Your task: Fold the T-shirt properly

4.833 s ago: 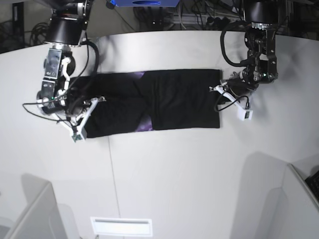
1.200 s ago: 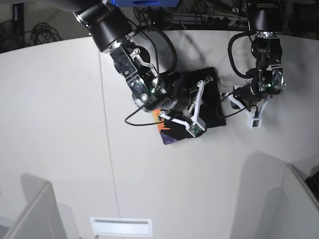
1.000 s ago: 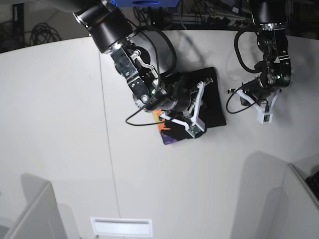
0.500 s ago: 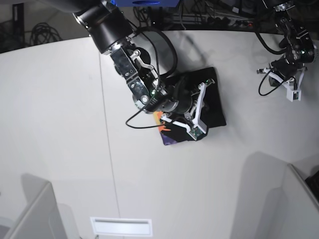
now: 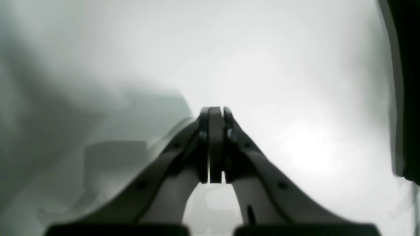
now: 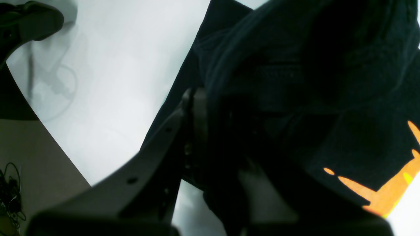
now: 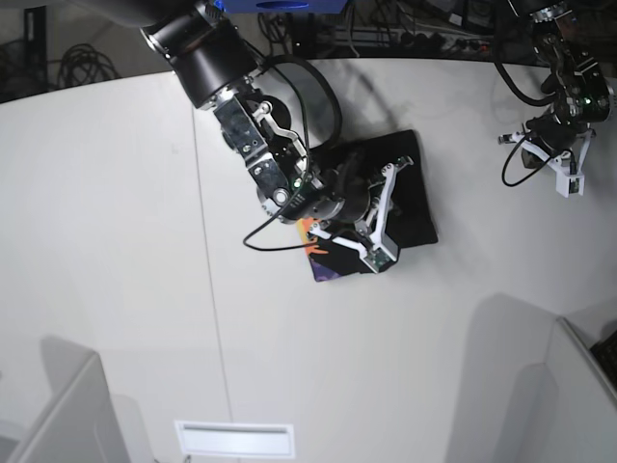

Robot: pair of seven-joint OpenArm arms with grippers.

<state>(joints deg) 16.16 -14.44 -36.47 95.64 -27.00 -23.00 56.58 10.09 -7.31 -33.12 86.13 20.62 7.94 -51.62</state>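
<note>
The black T-shirt (image 7: 413,207) lies folded into a compact bundle at mid-table, with its orange and purple print (image 7: 316,253) peeking out at the lower left edge. My right gripper (image 7: 390,178) reaches over the bundle and is shut on a fold of the black cloth. In the right wrist view the T-shirt (image 6: 295,82) drapes over the right gripper (image 6: 210,105), hiding one finger, and the orange print (image 6: 387,191) shows at the lower right. My left gripper (image 7: 564,181) hovers far to the right, off the shirt. The left gripper (image 5: 211,113) is shut with nothing in it.
The white table (image 7: 116,241) spreads around the bundle. A grey panel (image 7: 540,376) rises at the lower right corner and another grey panel (image 7: 58,415) at the lower left. Cables and equipment (image 7: 405,29) crowd the far edge.
The shirt lay stretched out long; my right gripper has carried one end over onto the other. My left gripper stayed shut and swung away to the far right. Little has moved in the last half second.
</note>
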